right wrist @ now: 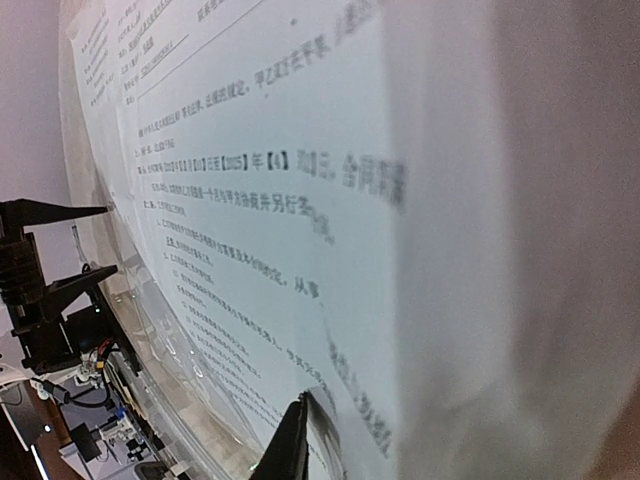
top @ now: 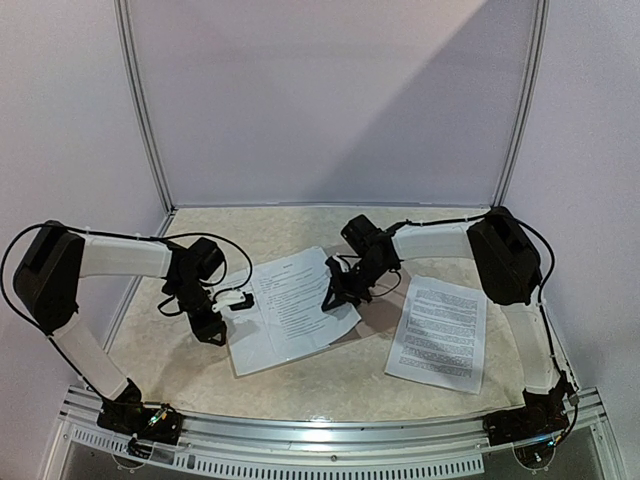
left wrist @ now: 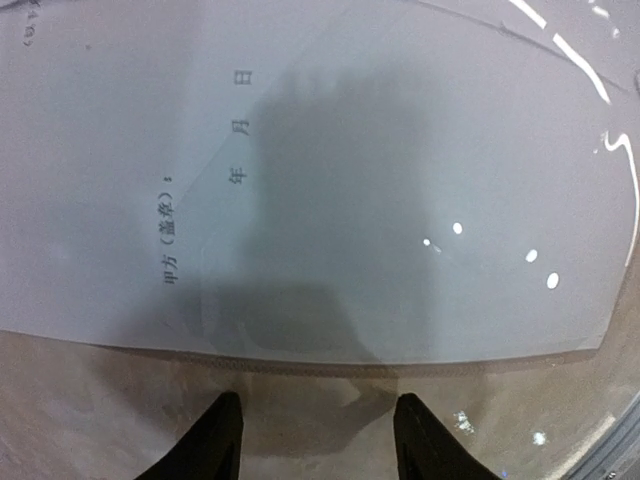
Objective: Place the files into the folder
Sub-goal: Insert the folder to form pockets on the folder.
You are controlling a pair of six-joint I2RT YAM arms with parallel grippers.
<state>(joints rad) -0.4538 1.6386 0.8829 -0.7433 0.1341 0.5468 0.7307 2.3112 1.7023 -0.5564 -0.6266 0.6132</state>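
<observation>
1. Layout: the centre file (top: 290,305) lies at mid-desk. A clear, glossy cover lies over it, with glare spots and a seamed edge; this is judged to be the folder (left wrist: 570,180). The second file (top: 438,332) lies flat on the desk (top: 200,370) to the right, close beside the folder.
2. Left end effector (left wrist: 315,445): the jaws stand apart with nothing between them. It sits low over the desk, just off the blank signature end of the centre file, not touching it.
3. Right end effector (top: 338,290): it is at the right edge of the centre file. In the wrist view the printed sheet fills the frame at a steep angle and only one fingertip shows. Whether the jaws are parted, or have hold of the sheet, cannot be told.
4. Step in hand (judgement): seating the centre file in the folder. The second file is not yet handled.
5. Next move (judgement):
   - Confirm that the sheet lies fully inside the cover edges.
   - Clear the right end effector from the sheet without dragging it out.
   - Approach the second file at an edge, since a flat sheet on the desk offers no other purchase.
   - Use the left end effector to steady the folder at its mouth.
</observation>
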